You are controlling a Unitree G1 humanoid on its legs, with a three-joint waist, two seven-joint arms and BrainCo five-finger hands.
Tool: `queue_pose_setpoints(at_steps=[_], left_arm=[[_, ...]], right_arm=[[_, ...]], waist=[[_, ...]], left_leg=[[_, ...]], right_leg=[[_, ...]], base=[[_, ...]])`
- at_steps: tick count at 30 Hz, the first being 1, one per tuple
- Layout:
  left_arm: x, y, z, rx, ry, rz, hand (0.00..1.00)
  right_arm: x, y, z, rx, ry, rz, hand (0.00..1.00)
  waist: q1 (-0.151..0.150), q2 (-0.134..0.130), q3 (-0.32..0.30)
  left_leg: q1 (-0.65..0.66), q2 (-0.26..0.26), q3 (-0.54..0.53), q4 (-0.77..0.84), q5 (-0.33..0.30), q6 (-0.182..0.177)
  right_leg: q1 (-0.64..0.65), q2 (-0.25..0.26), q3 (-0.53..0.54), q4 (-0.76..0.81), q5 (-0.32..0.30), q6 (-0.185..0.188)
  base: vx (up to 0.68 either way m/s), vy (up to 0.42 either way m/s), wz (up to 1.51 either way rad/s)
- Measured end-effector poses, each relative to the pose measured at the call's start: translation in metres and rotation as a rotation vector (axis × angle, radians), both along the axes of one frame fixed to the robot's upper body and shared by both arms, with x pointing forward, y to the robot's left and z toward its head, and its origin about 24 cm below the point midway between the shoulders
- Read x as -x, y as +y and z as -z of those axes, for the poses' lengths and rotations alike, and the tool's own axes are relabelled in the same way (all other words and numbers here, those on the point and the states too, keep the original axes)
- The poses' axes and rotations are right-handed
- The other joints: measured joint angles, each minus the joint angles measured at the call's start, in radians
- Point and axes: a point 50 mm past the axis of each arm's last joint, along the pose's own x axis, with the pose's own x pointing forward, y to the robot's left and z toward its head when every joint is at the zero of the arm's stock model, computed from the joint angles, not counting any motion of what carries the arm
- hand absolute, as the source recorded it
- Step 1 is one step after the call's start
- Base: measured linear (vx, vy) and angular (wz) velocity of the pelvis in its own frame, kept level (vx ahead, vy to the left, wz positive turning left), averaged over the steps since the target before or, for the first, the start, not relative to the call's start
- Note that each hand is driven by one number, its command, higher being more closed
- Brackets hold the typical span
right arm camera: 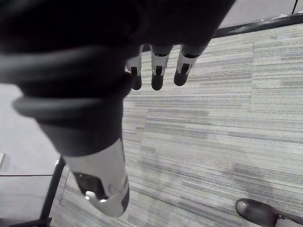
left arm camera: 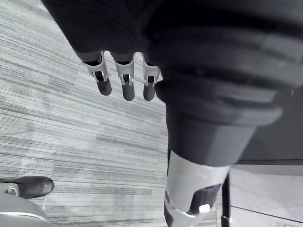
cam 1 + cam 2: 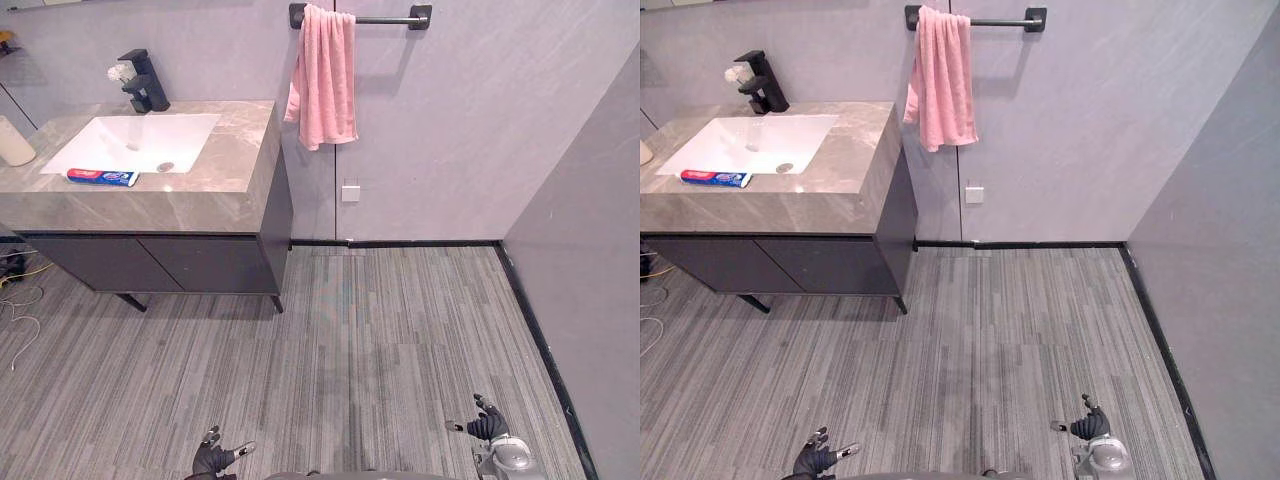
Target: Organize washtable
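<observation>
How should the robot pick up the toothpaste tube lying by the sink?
Probably from above, pinching the toothpaste tube across its narrow width near the middle. It lies flat on the counter by the front rim of the basin, long side along the counter's front edge, so thumb and fingers fit either side. The left hand and right hand hang open over the floor.

Bathroom: stone washtable (image 3: 235,160), white basin (image 3: 110,145), black tap (image 3: 145,80), pink towel (image 3: 322,75) on rail (image 3: 385,19) (toothpaste (image 3: 102,177) by basin).

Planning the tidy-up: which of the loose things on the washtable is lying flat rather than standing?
The red-and-blue toothpaste tube, flat at the sink's front edge; the cream container stands upright.
</observation>
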Motion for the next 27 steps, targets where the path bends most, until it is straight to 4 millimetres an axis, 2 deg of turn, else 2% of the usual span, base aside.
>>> queue_pose_setpoints(at_steps=[11,27], left_arm=[[0.005,-0.001,0.001,0.001,0.012,-0.006,0.0],[0.0,-0.001,0.0,-0.001,-0.001,-0.004,0.0]], right_arm=[[0.005,-0.002,0.003,-0.04,0.001,0.069,0.0],[0.014,0.001,0.009,-0.104,0.016,0.178,0.0]], waist=[[-0.002,0.007,0.005],[-0.002,0.008,0.018]], left_leg=[[-0.002,0.003,-0.003,-0.001,0.0,0.001],[0.0,0.005,0.016,-0.006,-0.004,-0.004]], right_leg=[[-0.005,0.002,-0.007,-0.001,0.0,-0.001],[0.002,0.005,0.006,-0.025,0.001,-0.001]], base=[[-0.03,-0.01,0.02],[0.0,-0.003,-0.01]])
